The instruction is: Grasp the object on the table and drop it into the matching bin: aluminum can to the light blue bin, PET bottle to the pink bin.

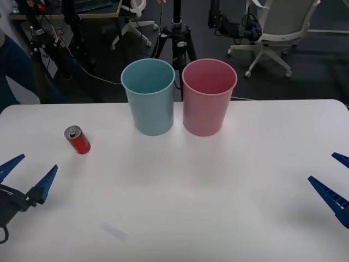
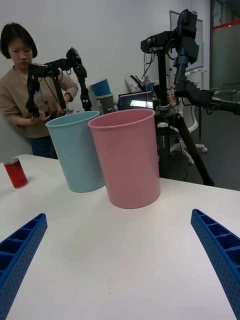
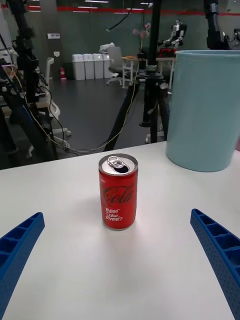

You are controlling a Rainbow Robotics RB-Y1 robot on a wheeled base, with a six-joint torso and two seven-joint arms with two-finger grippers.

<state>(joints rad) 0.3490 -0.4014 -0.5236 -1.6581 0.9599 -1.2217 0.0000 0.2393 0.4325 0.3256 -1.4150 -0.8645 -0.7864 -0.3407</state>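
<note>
room: office/lab floor behind the table, dark carpet, a black tripod (image 1: pixel 177 38) just past the far edge, a white office chair (image 1: pixel 275 27) further back toward the right.
table: white table (image 1: pixel 218 196) with rounded corners, carries the can and both bins.
aluminum can: small red aluminum can (image 1: pixel 77 140), silver lid with pull tab, standing upright near the left edge of the table, well apart from the bins; in the left wrist view the can (image 3: pixel 118 198) stands straight ahead between the two blue fingers, not touched.
light blue bin: light blue bin (image 1: pixel 148 97) upright near the far edge, about mid-table, mouth open upward; nothing visible inside from the front view.
pink bin: pink bin (image 1: pixel 209 97) upright just beside the light blue bin on its right side, the two rims almost touching; whether they touch I cannot tell.
left gripper: left gripper (image 1: pixel 30 173) low over the table at the near left corner, blue ribbed fingers spread wide, nothing between them, pointed toward the can.
right gripper: right gripper (image 1: pixel 337 180) at the right edge of the table toward the near side, fingers spread apart, holding nothing; its wrist view faces the pink bin (image 2: pixel 127 157) with the light blue bin (image 2: pixel 77 150) behind it.
</note>
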